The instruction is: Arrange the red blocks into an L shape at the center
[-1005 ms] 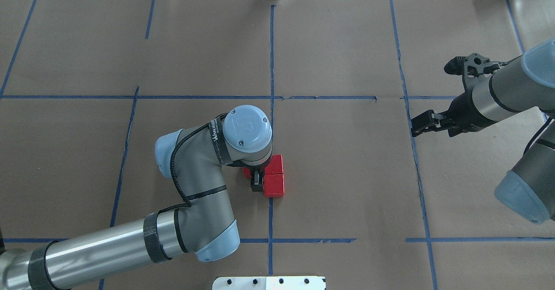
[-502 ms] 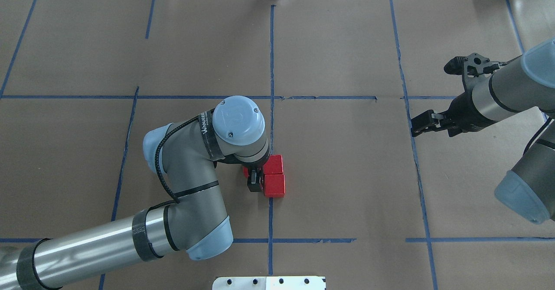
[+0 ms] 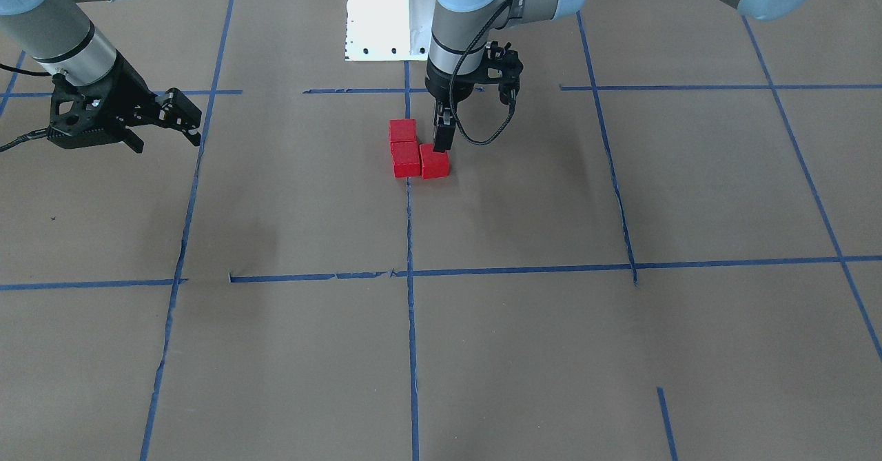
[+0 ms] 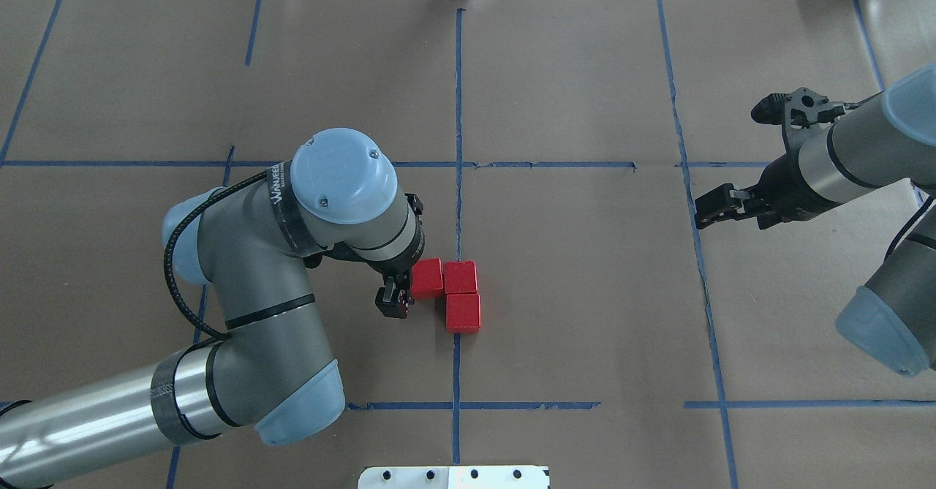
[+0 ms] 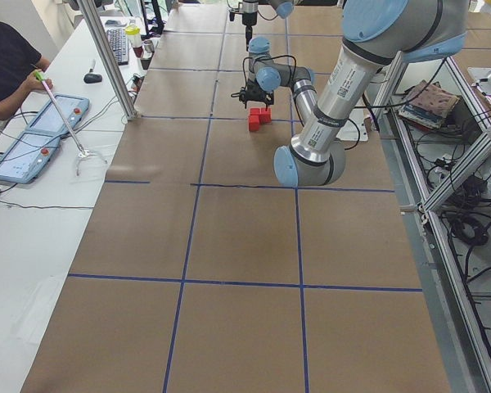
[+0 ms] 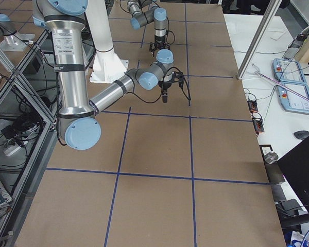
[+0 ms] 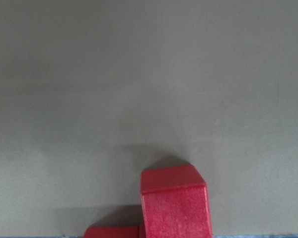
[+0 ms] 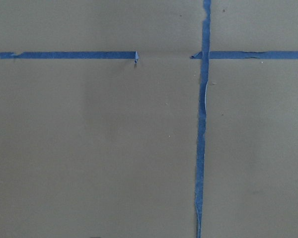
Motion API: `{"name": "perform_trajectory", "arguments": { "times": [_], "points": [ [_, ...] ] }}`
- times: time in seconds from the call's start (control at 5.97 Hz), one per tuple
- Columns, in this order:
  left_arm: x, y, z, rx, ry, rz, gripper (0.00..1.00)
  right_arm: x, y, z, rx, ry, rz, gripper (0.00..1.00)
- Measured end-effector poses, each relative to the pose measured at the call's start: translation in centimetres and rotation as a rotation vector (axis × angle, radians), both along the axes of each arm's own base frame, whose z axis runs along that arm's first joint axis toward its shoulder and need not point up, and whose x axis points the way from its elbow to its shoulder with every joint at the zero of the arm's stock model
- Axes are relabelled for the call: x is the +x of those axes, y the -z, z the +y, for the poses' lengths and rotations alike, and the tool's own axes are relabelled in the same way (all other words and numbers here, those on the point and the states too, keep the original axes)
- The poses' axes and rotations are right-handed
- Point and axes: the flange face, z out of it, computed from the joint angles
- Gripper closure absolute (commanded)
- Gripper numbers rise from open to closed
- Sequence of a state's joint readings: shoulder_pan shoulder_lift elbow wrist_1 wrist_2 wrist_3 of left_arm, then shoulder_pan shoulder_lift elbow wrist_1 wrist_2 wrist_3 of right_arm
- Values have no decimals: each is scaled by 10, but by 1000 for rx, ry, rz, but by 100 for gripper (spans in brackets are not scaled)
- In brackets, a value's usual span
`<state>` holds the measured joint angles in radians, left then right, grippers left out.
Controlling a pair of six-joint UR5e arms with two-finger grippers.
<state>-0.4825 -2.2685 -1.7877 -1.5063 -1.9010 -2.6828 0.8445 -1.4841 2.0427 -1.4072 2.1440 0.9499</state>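
At the center (image 4: 504,255), astride the middle tape line (image 4: 458,109), the red blocks (image 4: 461,278) sit touching in an L. The left gripper (image 4: 394,299) hovers just left of them, its jaws open. The right gripper (image 3: 165,129) is well off right, jaws apart. The cubes look light, rigid and matte, so pinch opposite free faces.

Brown paper-covered table (image 4: 585,72) gridded with blue tape (image 4: 458,94), white desk (image 5: 33,246) alongside.
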Motion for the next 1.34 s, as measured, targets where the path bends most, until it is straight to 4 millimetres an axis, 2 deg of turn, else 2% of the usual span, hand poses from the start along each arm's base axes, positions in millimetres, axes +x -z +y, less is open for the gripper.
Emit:
{"name": "perform_trajectory", "arguments": {
  "times": [0.33, 0.67, 1.0, 1.34],
  "points": [
    [-35, -15, -8, 160, -96, -10, 0, 26, -11, -13, -15, -52, 15, 0],
    [-80, -45, -4, 416, -276, -40, 0, 70, -30, -38, -32, -94, 16, 0],
    [-120, -83, -24, 647, -473, -100, 0, 108, -63, -60, -25, -86, 31, 0],
    [-186, -132, -59, 802, -670, -111, 0, 154, -101, -71, -42, -94, 38, 0]
  ]
}}
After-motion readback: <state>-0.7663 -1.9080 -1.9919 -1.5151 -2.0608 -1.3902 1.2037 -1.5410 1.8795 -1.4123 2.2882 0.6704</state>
